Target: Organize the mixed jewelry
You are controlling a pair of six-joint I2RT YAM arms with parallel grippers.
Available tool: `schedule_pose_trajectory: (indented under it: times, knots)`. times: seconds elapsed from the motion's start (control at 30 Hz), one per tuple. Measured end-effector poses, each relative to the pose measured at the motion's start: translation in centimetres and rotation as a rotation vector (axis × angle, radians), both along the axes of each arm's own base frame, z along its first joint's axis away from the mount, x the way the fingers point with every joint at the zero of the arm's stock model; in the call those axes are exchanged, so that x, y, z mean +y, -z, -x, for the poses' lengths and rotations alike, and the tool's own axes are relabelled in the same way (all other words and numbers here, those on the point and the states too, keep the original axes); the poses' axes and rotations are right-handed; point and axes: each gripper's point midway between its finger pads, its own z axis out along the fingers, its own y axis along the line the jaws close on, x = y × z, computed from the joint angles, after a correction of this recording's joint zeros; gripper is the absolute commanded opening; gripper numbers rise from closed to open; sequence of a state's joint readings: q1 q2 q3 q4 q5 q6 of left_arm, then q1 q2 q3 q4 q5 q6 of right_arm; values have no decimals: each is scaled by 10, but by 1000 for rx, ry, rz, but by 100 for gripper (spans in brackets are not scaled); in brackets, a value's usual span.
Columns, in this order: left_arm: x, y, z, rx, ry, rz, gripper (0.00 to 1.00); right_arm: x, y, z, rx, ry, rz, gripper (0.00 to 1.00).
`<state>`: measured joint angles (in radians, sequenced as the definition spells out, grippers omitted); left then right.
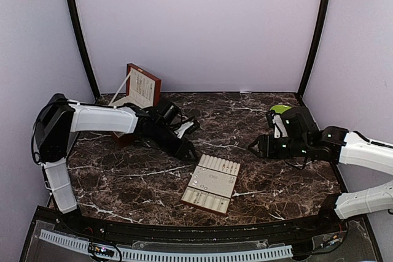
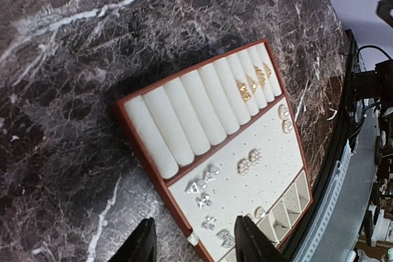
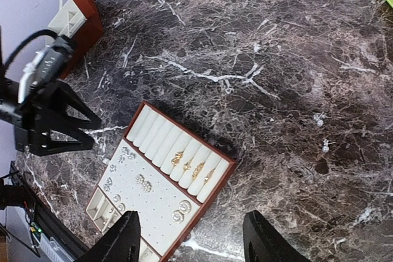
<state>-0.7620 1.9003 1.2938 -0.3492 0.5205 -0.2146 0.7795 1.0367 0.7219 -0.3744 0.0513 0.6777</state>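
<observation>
My desk (image 1: 123, 176) carries the open wooden box (image 1: 142, 87) at its back left and the tray (image 1: 212, 183) mid-desk. My left hand (image 2: 195, 220) and right hand (image 3: 193, 214) both hang released and empty. Most jewelry (image 2: 249, 161) sits in the tray. Two specks (image 3: 319, 119) lie loose on the desk.

On the table (image 1: 123, 176), the tray (image 1: 212, 164) is set at lower centre of the top view. The box (image 1: 142, 87) is stood at upper left, well apart from it. In the left wrist view, rings (image 2: 253, 83) are lodged in the rightmost rolls and studs (image 2: 249, 161) are spread on the panel below. Two loose pieces (image 3: 319, 121) are seen on the table at the right of the right wrist view, away from the tray.
</observation>
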Motion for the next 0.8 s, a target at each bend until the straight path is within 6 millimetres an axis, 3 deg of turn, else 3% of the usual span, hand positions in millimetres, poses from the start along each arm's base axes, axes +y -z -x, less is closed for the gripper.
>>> schedule_pose_trajectory:
  times: [0.13,0.37,0.63,0.8]
  knots:
    - [6,-28,-2,-78,-58,62,47,-8,4,-1,2,21,49,59]
    - [35,-56,-5,-150,-183,127,48,-23,14,-18,25,80,127,53]
    - [103,-91,-43,-241,-384,175,48,-65,65,-47,177,180,242,40]
    - [152,-97,-68,-288,-492,168,48,-69,82,-70,232,166,309,34]
